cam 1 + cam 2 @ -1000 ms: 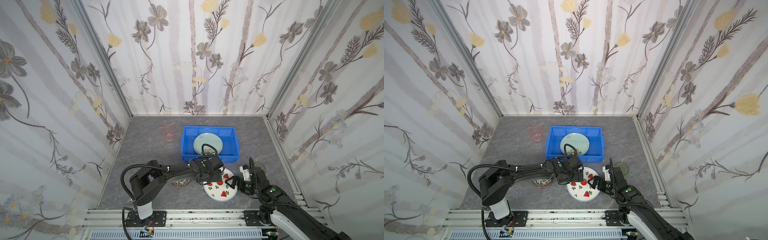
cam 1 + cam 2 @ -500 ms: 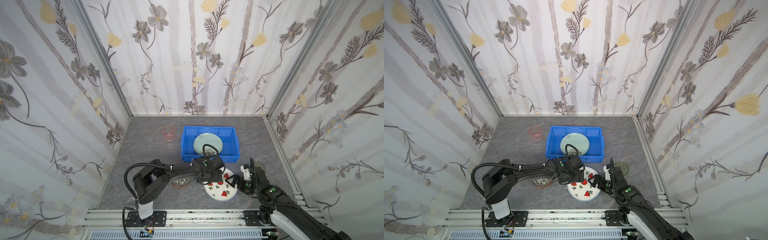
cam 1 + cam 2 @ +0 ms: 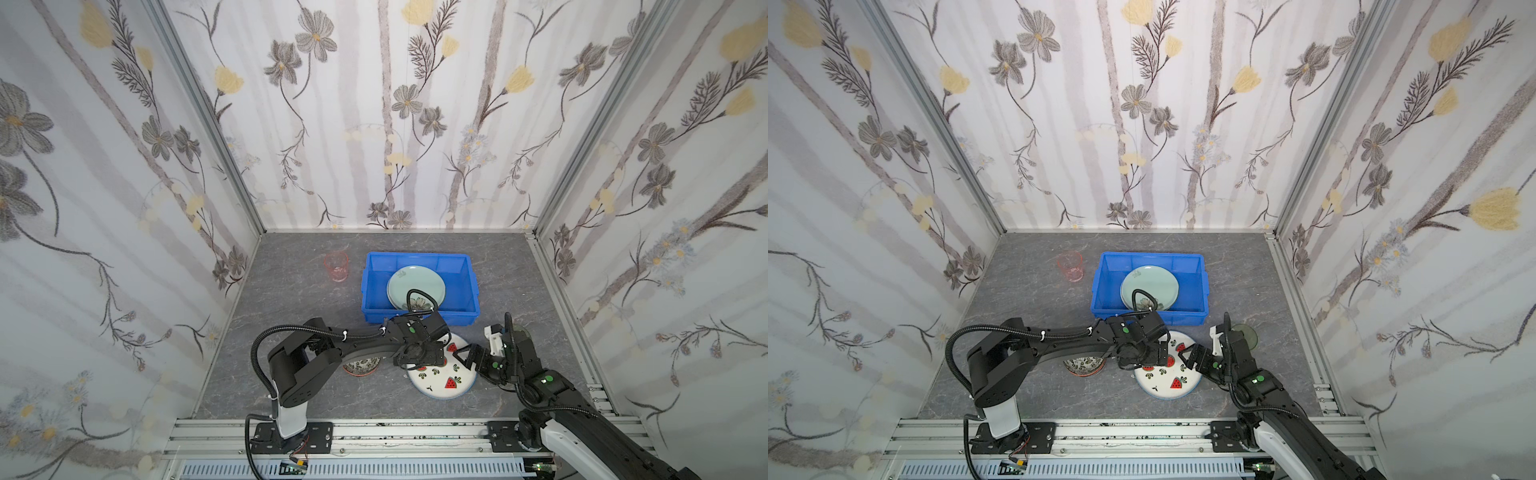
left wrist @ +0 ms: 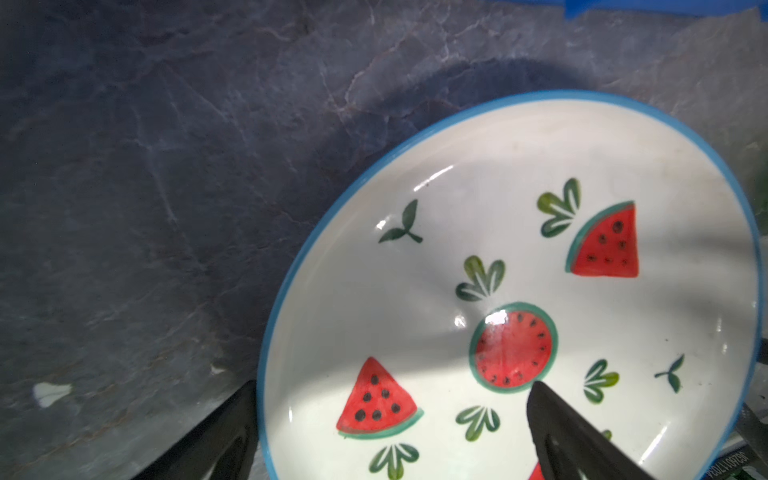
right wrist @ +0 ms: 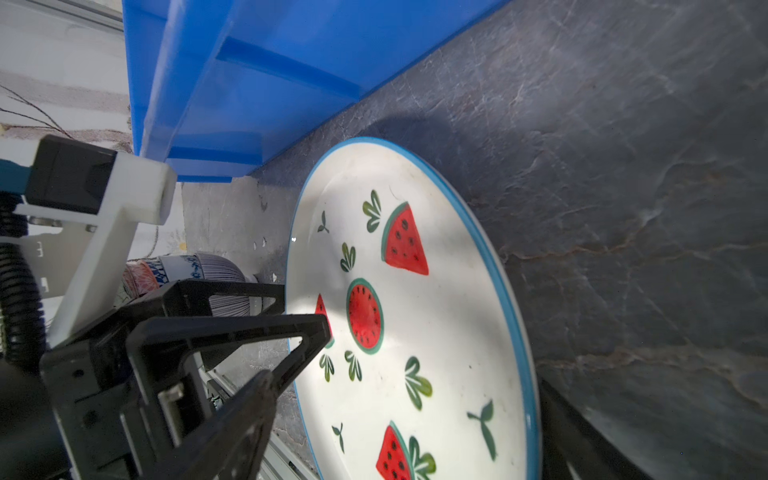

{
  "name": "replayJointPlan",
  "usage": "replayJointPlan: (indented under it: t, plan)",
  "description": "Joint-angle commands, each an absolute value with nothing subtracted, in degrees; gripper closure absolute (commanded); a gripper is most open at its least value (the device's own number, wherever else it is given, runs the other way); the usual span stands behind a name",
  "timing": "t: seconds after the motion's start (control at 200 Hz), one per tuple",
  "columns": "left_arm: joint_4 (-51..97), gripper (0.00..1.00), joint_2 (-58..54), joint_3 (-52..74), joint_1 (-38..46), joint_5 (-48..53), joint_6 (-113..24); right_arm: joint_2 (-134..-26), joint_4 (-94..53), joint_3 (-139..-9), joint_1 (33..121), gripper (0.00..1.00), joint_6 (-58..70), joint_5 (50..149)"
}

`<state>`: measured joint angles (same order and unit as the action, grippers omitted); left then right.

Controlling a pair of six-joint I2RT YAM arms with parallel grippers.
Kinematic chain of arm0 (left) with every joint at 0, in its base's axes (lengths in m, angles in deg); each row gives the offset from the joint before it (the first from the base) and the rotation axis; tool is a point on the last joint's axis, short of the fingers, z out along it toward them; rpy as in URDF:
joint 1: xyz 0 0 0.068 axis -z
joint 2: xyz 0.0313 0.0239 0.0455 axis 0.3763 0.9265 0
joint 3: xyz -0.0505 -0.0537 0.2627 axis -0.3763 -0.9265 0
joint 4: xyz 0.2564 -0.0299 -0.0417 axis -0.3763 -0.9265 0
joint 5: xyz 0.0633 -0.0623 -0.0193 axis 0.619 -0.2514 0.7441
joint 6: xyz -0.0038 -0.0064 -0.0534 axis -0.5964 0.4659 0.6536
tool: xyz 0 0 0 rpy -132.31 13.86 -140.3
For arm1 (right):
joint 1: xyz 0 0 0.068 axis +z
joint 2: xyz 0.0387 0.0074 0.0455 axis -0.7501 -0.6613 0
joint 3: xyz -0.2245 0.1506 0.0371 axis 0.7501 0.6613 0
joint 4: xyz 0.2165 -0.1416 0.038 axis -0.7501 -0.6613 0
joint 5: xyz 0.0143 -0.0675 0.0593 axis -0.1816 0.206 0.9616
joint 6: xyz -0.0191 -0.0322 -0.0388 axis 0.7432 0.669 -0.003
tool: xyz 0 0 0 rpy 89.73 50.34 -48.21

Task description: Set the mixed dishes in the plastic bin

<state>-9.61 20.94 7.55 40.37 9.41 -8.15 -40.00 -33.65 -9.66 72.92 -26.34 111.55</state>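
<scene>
Two grippers met at the watermelon plate near the desk's front edge. The left gripper gaped wide across its left rim; the right gripper straddled the right rim, unclenched too. A leafy bowl sat under the left arm. Further back, the blue bin held a pale green plate, and a pink cup stood left of it.
</scene>
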Motion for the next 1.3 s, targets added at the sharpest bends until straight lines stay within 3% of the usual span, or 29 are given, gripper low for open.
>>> replayJointPlan:
  t: [0.0,0.455,1.294]
  plan:
    - [-4.65,0.00,21.05,8.14,40.56,7.59,-8.24,-40.44,-27.46,-10.12,72.82,0.16,-27.52,115.72]
    - [-4.66,0.00,20.42,7.94,40.37,7.68,-8.45,-40.80,-26.74,-10.24,72.44,0.46,-27.78,116.10]
    - [-4.66,0.00,18.38,6.75,39.50,8.08,-8.50,-38.99,-33.26,-12.84,72.30,0.80,-25.62,112.23]
